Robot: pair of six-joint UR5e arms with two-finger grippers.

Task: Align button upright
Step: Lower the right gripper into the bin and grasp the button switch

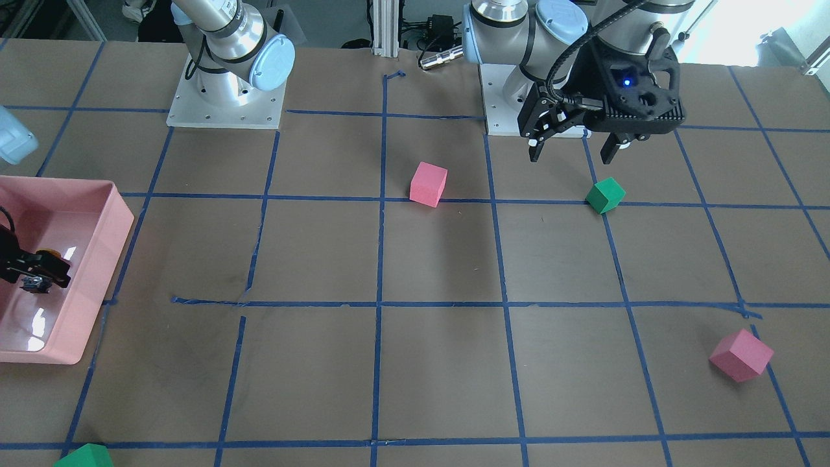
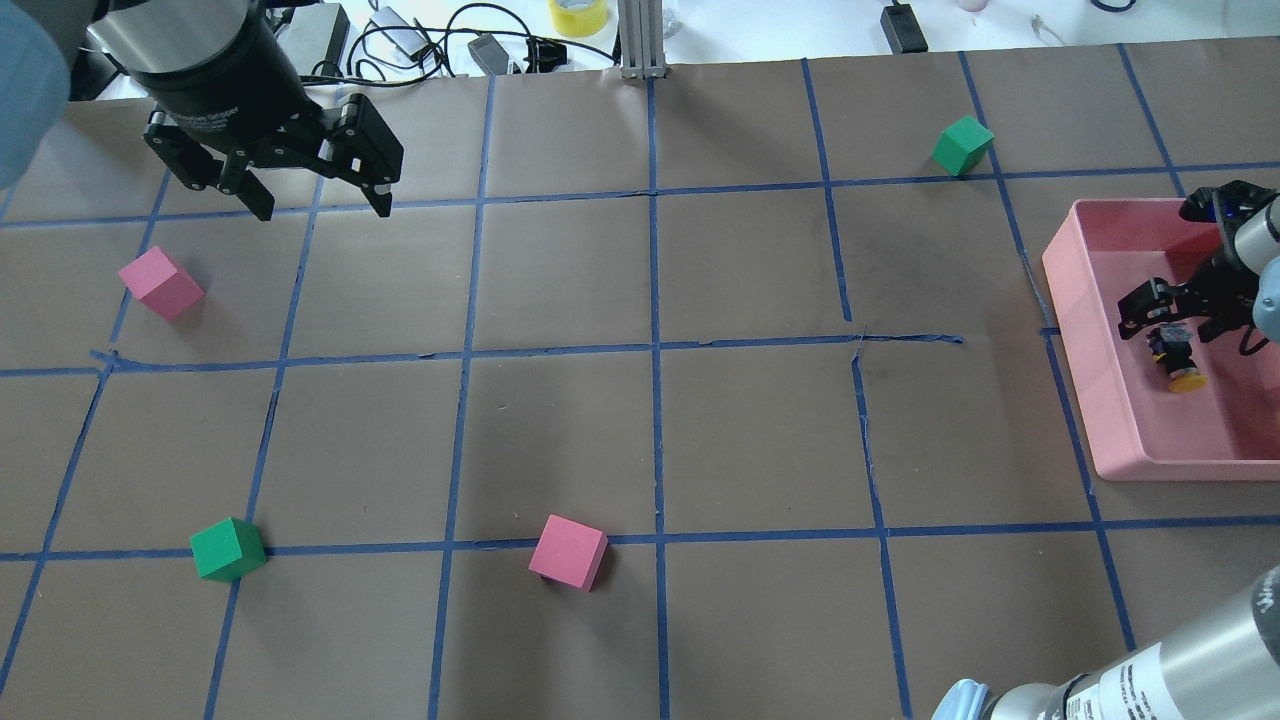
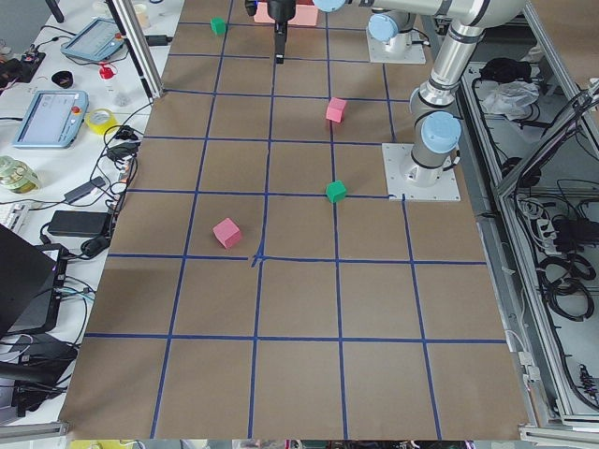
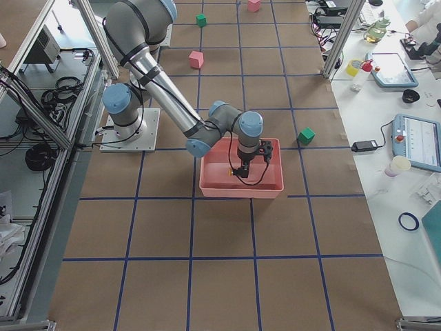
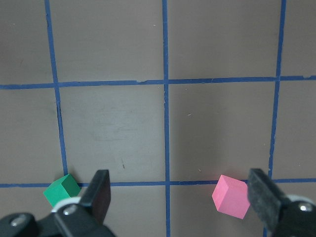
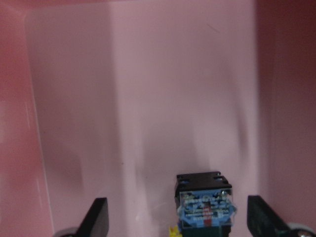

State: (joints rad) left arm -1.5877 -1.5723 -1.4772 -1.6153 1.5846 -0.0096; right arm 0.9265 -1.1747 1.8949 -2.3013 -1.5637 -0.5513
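The button (image 2: 1176, 362) lies on its side on the floor of the pink tray (image 2: 1075, 300), its yellow cap toward the robot. In the right wrist view its blue-and-silver terminal base (image 6: 205, 207) faces the camera. My right gripper (image 2: 1165, 325) hangs just over it inside the tray, open; its fingers (image 6: 98, 217) stand well apart with the button between them, untouched. It also shows in the front view (image 1: 35, 272). My left gripper (image 2: 320, 205) is open and empty, high above the table at the far left; it shows in the front view too (image 1: 574, 152).
A green cube (image 2: 227, 548) and a pink cube (image 2: 568, 552) sit near the robot. Another pink cube (image 2: 160, 283) lies farther out on the left. A second green cube (image 2: 962, 145) sits far right, beyond the tray. Blue tape lines grid the brown table.
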